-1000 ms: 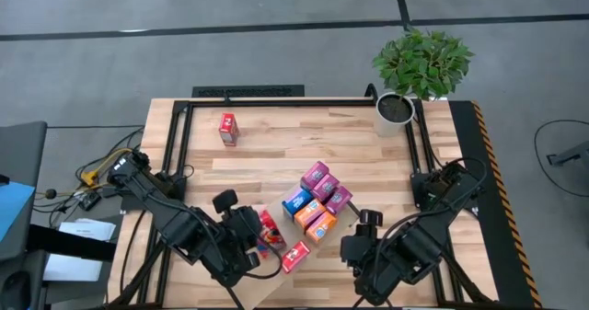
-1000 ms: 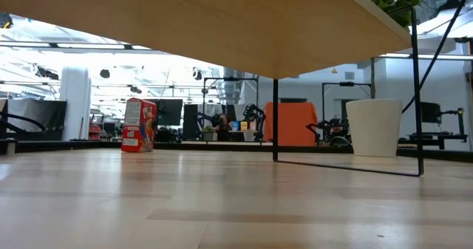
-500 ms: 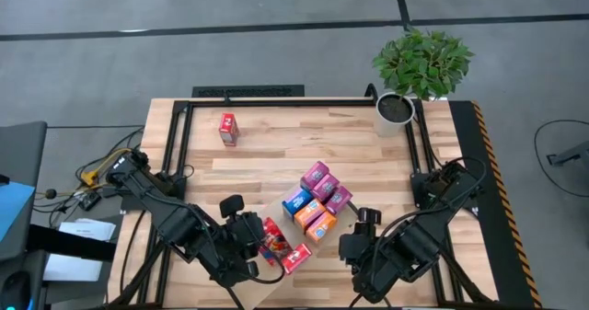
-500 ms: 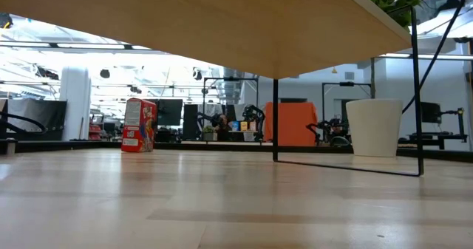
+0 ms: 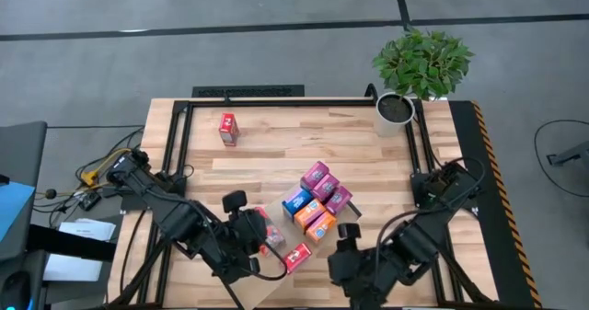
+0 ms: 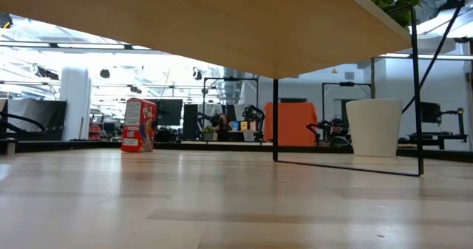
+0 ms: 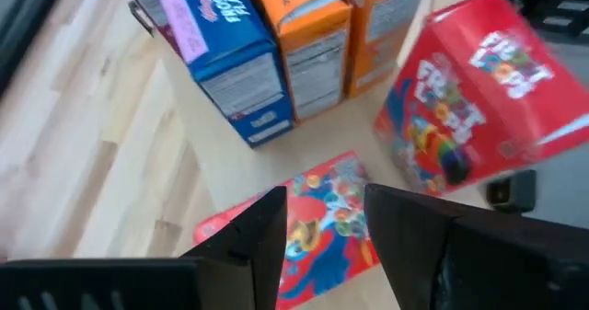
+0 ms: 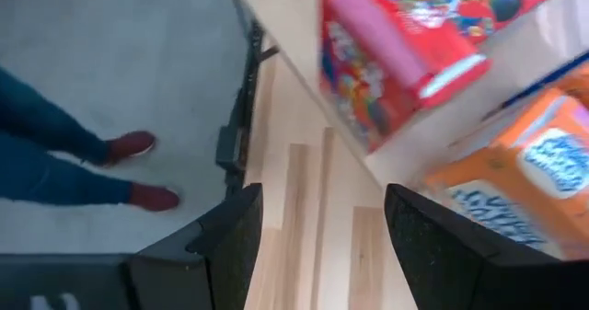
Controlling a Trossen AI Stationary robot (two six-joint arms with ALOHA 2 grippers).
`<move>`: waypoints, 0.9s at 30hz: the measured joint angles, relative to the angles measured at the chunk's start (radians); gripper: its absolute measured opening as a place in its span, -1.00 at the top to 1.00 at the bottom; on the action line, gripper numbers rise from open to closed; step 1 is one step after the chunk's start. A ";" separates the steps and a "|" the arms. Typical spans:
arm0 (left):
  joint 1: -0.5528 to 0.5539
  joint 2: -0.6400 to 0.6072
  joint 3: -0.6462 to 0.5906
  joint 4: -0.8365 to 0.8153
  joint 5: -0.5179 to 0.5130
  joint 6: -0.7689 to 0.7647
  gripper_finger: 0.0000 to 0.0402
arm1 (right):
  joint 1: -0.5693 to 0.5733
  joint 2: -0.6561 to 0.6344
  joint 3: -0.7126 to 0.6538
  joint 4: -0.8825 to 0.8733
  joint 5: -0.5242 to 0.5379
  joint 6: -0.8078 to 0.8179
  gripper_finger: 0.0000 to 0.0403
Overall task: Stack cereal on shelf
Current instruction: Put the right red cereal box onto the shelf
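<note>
A cluster of cereal boxes (image 5: 316,200) is seen at the frame's centre on the shelf (image 5: 368,163). The left gripper (image 5: 267,239) is spread apart, grasping nothing, above a flat red box (image 7: 308,223). The right gripper (image 5: 345,235) is spread, empty.

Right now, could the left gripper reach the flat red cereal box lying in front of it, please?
Probably yes: the left gripper hangs open well above the flat red cereal box, with nothing between; an upright red box stands close beside.
</note>
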 joint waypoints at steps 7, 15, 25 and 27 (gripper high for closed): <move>0.018 -0.064 0.066 -0.310 -0.184 -0.049 0.31 | -0.011 0.000 0.000 0.000 0.000 0.011 -0.27; 0.145 -0.327 -0.134 -0.234 -0.053 -0.029 0.08 | -0.004 0.000 0.000 -0.004 0.000 0.051 -0.27; 0.253 -0.707 -0.824 0.232 0.155 -0.192 -0.50 | -0.015 0.000 0.000 -0.001 0.025 0.060 -0.27; 0.267 -0.755 -0.942 0.402 0.214 -0.195 -0.51 | -0.026 0.000 0.000 0.019 0.025 0.036 -0.27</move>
